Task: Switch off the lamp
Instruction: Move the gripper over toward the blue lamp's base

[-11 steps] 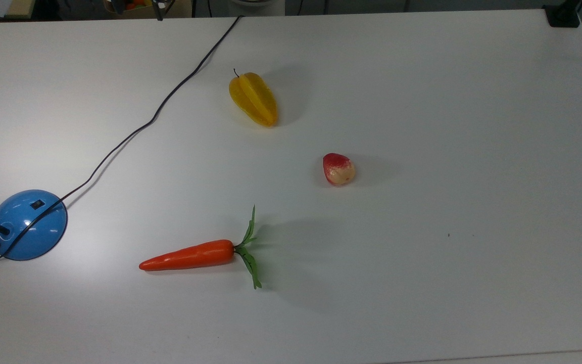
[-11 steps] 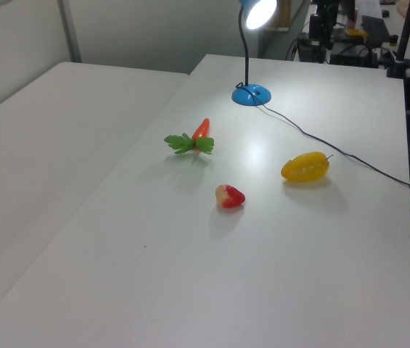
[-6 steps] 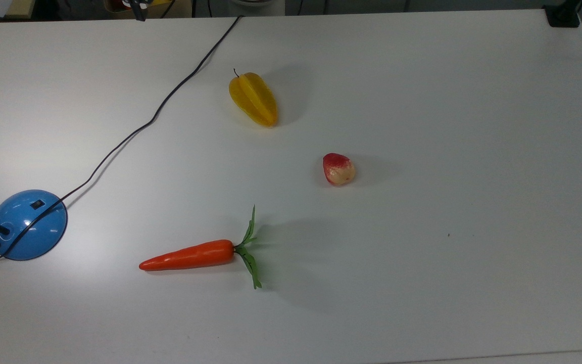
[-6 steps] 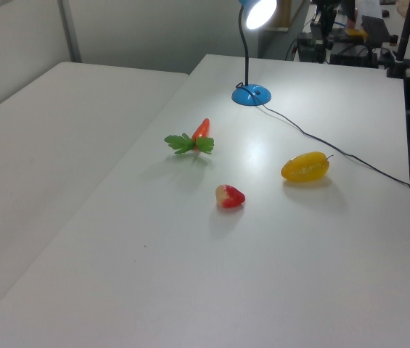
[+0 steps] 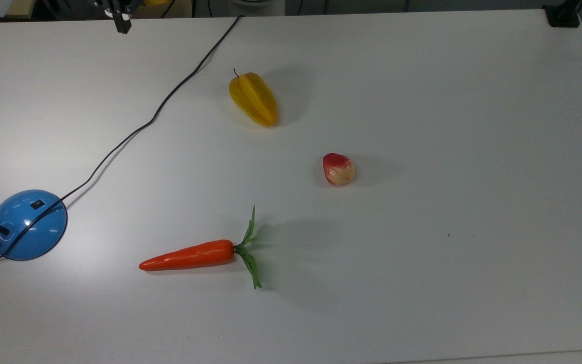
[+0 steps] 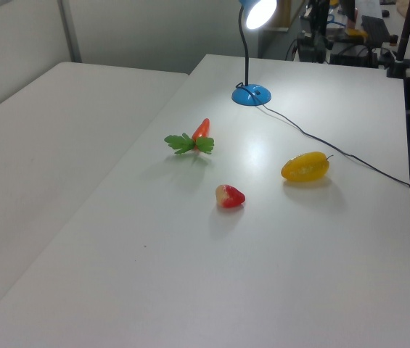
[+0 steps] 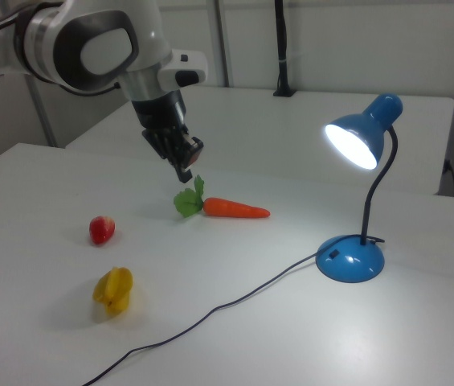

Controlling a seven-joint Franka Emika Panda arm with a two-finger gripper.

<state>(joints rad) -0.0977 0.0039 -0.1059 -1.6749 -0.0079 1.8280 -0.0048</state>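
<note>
The lamp stands at the top view's left edge, with a glossy blue dome base (image 5: pixel 27 225) carrying a small black rocker switch (image 5: pixel 37 204). Its black cord (image 5: pixel 154 115) runs across the table to the far edge. In the right view the lamp head (image 7: pixel 363 133) glows brightly above the base (image 7: pixel 350 259); it also shines in the left view, lamp head (image 6: pixel 259 11). My gripper (image 5: pixel 122 24) hangs over the table's far edge, well away from the base. In the right view the gripper (image 7: pixel 186 165) points down, fingers shut on nothing.
On the white table (image 5: pixel 447 126) lie an orange carrot (image 5: pixel 190 255) with green leaves, a yellow star fruit (image 5: pixel 253 98) and a small red-and-cream fruit (image 5: pixel 338 169). The cord crosses the table from the lamp base to the far edge.
The gripper has moved towards the top view's left along the far edge and come a little further over the table. The lamp stays lit and the fruits have not moved.
</note>
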